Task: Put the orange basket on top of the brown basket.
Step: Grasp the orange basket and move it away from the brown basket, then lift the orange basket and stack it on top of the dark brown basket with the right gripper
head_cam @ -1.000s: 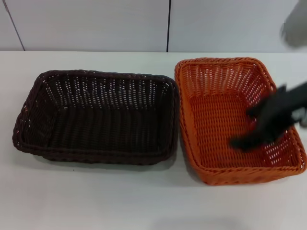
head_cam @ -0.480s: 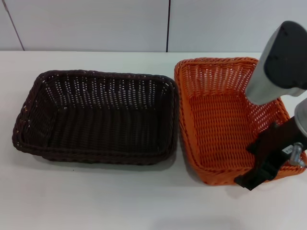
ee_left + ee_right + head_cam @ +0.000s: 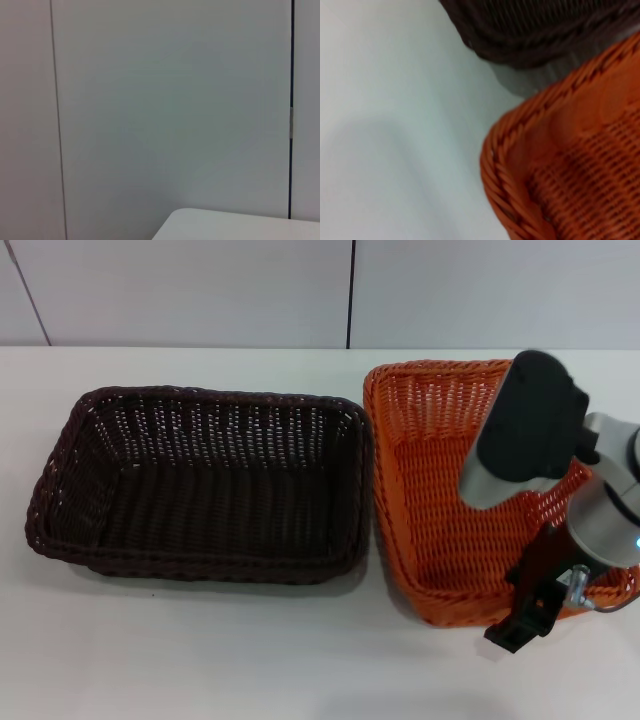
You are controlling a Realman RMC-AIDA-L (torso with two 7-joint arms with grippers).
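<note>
The orange basket (image 3: 440, 490) sits on the white table at the right, with the brown basket (image 3: 200, 480) just left of it, their sides almost touching. My right arm reaches over the orange basket. My right gripper (image 3: 525, 615) is at the basket's near rim around the middle, with one black finger hanging outside the rim. The right wrist view shows the orange basket's braided corner (image 3: 520, 165) close up and the brown basket's rim (image 3: 535, 35) beyond it. My left gripper is out of view; its wrist camera sees only a wall and a corner of the table.
The white table (image 3: 250, 660) runs in front of both baskets and its edge (image 3: 240, 225) shows in the left wrist view. A grey panelled wall (image 3: 200, 290) stands behind the table.
My right arm is still over the orange basket, and the gripper has moved a little sideways and dropped clearly. Both baskets have stayed put.
</note>
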